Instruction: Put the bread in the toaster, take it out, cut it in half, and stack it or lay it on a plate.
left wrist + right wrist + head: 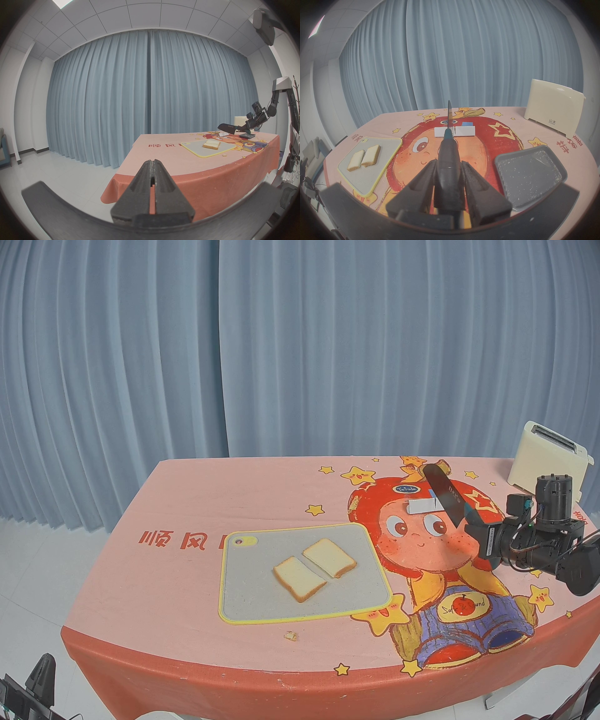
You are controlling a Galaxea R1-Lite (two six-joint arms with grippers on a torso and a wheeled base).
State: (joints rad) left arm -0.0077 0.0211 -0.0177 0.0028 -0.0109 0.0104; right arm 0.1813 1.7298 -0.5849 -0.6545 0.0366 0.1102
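We note the table (187,502) beneath the right gripper (449,164). The cutting board (250,590) lies well to that gripper's left. The toaster (547,459) stands beyond it, and the grey tray (518,187) sits just to its right. Two bread halves (299,578) rest side by side on the board. The right gripper clamps the knife (445,493) by the handle. The left gripper (153,165) is closed, empty and off the table.

Bread halves (299,578) on board (250,593), toaster (547,459) rear-R.

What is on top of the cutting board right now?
A nearer bread half and a farther bread half lie flat on the cutting board, a narrow gap between them. What lies under them is covered.
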